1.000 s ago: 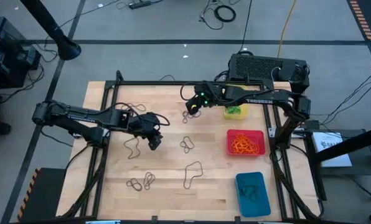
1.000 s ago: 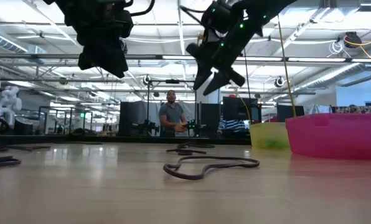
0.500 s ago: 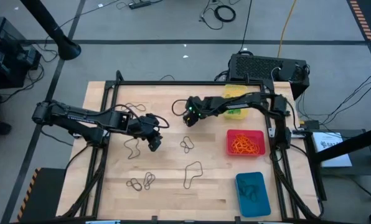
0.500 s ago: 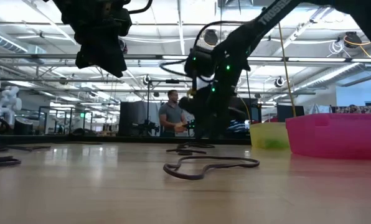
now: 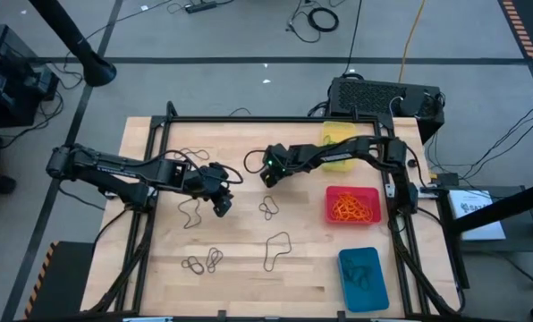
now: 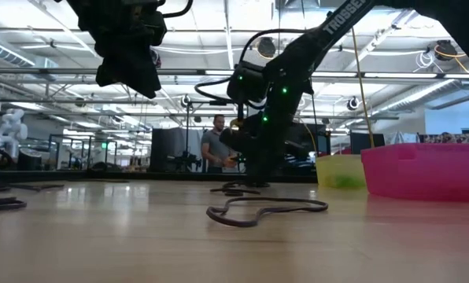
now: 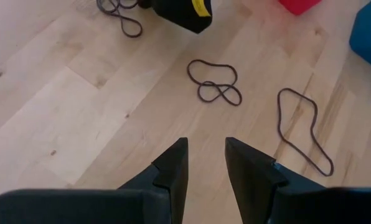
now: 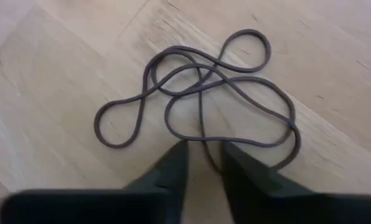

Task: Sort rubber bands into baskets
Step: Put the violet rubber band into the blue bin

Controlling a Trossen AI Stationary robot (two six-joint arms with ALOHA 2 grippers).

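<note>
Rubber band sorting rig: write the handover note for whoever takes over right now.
Right gripper: down at the table over a tangle of dark bands, fingers straddling a strand, nothing lifted.
Left gripper: open, empty, above the table's left half.
Baskets along the right side: yellow basket holds green bands, red basket orange, blue basket dark.
Done: no orange or green bands show on the table.
Left: several dark bands loose on the table, blue basket next.

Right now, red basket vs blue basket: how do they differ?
The red basket holds a heap of orange rubber bands; the blue basket holds dark ones. In the high view the red basket lies crosswise, nearer the yellow basket; the blue basket lies lengthwise at the near edge. Both are shallow, round-cornered trays on the table's right side.
</note>
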